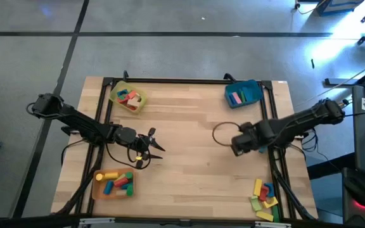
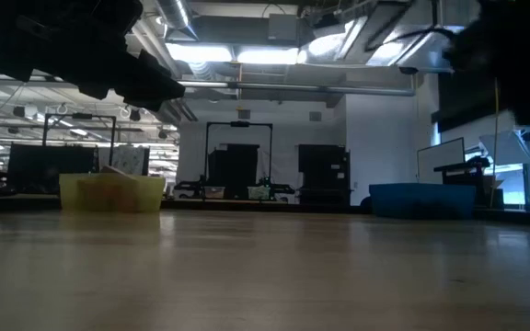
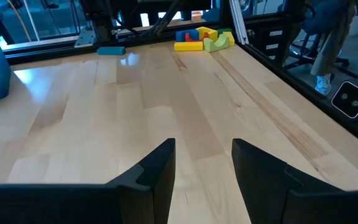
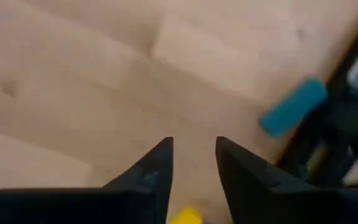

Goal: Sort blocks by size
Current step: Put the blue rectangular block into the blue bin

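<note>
Looking straight down from above, the wooden bench carries a yellow tray and a blue tray at its far corners, an orange tray at the near left, each with some blocks inside, and a loose heap of unsorted blocks at the near right edge. The left pincer hovers beside the orange tray; the right pincer hangs over the middle right of the bench. From bench height, only dark arm shapes show above, with the yellow and blue trays far back and a workshop room with ceiling lamps and black racks behind. In the left wrist view, this pincer is partly open and holds nothing, and the heap lies far ahead. In the right wrist view, the fingers stand a little apart with nothing visibly between them; a small yellow block shows just below them and a teal bar lies near the bench edge. I judge the right arm is between placements, and next it must reach the heap for a new block.
</note>
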